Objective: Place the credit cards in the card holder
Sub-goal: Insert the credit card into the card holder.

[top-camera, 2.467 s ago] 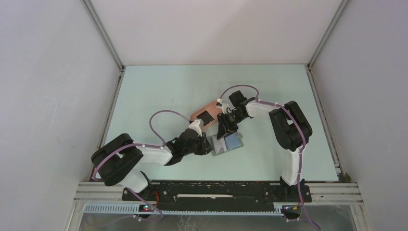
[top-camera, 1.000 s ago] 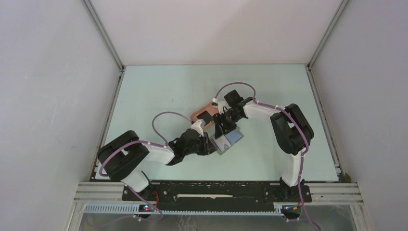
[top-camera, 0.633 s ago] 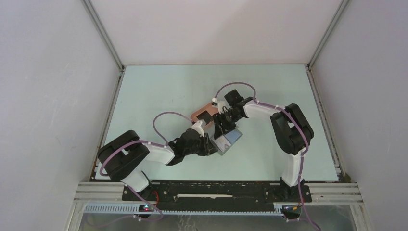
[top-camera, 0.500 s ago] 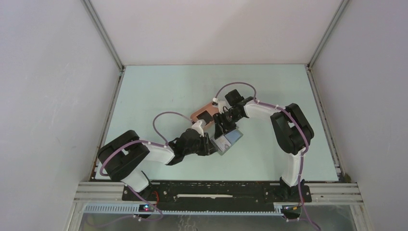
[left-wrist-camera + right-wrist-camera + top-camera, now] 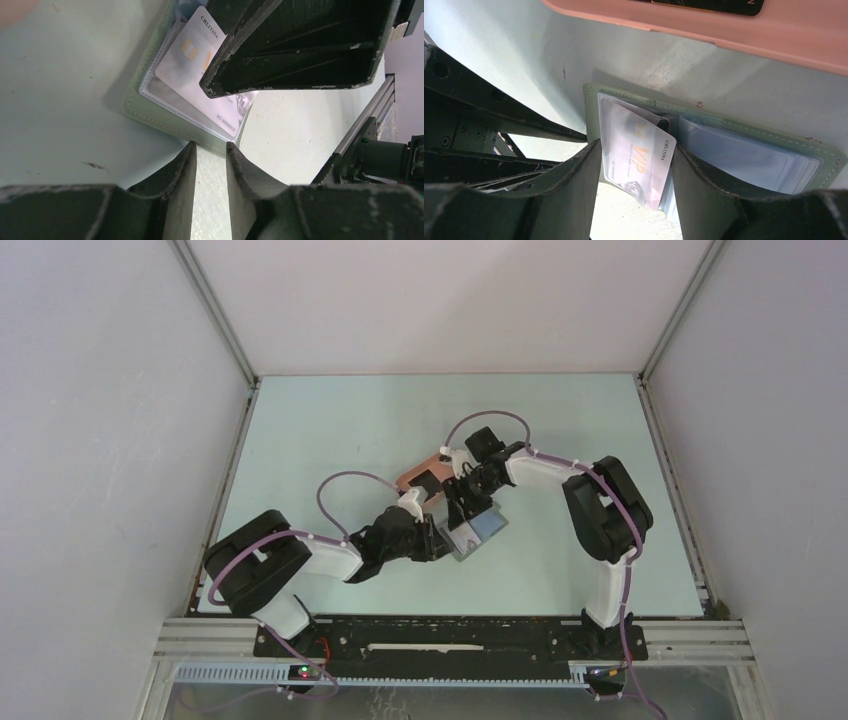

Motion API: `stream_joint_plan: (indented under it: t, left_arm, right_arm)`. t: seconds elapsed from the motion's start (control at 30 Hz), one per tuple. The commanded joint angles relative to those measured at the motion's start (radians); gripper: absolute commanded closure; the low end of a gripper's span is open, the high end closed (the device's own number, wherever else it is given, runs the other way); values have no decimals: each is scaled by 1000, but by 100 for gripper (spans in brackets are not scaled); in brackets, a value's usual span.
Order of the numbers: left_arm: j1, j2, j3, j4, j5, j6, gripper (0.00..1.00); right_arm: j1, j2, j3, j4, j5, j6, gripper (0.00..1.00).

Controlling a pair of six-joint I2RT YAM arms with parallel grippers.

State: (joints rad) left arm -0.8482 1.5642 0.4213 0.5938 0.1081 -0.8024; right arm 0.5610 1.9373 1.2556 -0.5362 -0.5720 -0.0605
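Note:
The card holder (image 5: 478, 533) lies open on the table, grey-green outside with bluish clear pockets inside (image 5: 749, 150). My right gripper (image 5: 462, 510) is over its left half, part open around a silvery-white credit card (image 5: 639, 160) with "VIP" in gold. Its jaws are at the card's long edges. The card's upper end is inside the left clear pocket and its lower end hangs past the holder's edge. The card also shows in the left wrist view (image 5: 192, 60). My left gripper (image 5: 437, 540) has a narrow gap between its jaws, with the tips (image 5: 211, 146) at the holder's near edge (image 5: 165, 117).
A pink oblong tray (image 5: 412, 477) sits just behind the holder with a black card (image 5: 428, 483) in it; its rim (image 5: 724, 30) is close to my right fingers. The two grippers are nearly touching over the holder. Grey walls enclose the table.
Over 2.5 s the right gripper turned a little and opened wider over the holder with the card, and the holder shifted slightly. In the last half second almost nothing moved.

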Motion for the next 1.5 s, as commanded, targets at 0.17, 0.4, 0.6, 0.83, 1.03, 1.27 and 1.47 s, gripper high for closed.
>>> stream_joint_plan:
  t: [0.17, 0.4, 0.6, 0.83, 1.03, 1.27, 1.47]
  left_arm:
    - [9, 5, -13, 63, -5, 28, 67]
    - [13, 5, -17, 68, -2, 28, 67]
    - [17, -9, -32, 72, -2, 25, 67]
    - [17, -54, -58, 73, -13, 15, 67]
    - [16, -64, -67, 72, -21, 2, 66]
    - [17, -21, -38, 74, -16, 2, 66]
    - [16, 10, -25, 74, -16, 5, 66]
  right_arm:
    - [29, -64, 34, -42, 59, -60, 38]
    - [-5, -60, 42, -64, -95, -49, 38]
    - [-52, -46, 44, -72, -167, -56, 38]
    - [-53, -54, 48, -75, -124, -75, 38]
    - [-50, -14, 53, -78, -124, -61, 40]
    - [-38, 30, 64, -79, -95, -47, 42]
    - [-32, 57, 64, -79, -83, -36, 44]
